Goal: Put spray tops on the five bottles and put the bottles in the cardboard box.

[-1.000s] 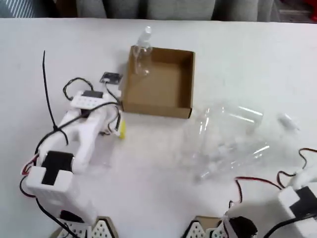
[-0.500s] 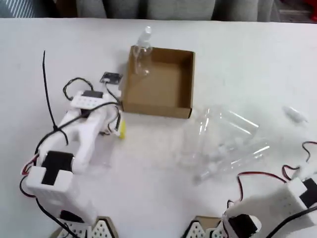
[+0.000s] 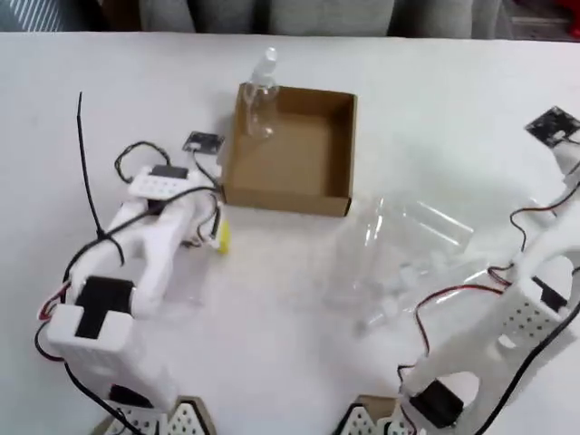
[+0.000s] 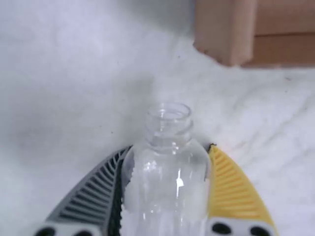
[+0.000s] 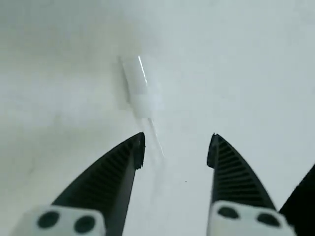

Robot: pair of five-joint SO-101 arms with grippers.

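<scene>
Your left gripper point(image 4: 168, 148) clamps an uncapped bottle point(image 4: 167, 187) near the box point(image 4: 224, 29); your right gripper point(image 5: 176, 139) hangs spread above a spray top point(image 5: 140, 91) on the bench point(image 5: 246, 59).

Your cardboard box point(image 3: 290, 149) at 12 o'clock on the table point(image 3: 136, 72), standing bottle point(image 3: 261, 104) in its 11 o'clock corner, loose bottles point(image 3: 408, 254) lying at the box's 4 o'clock, left gripper point(image 4: 169, 149) at its 8 o'clock clasping the held bottle point(image 4: 170, 172), spray top point(image 5: 140, 88) on the table just before your right gripper point(image 5: 176, 139).
</scene>
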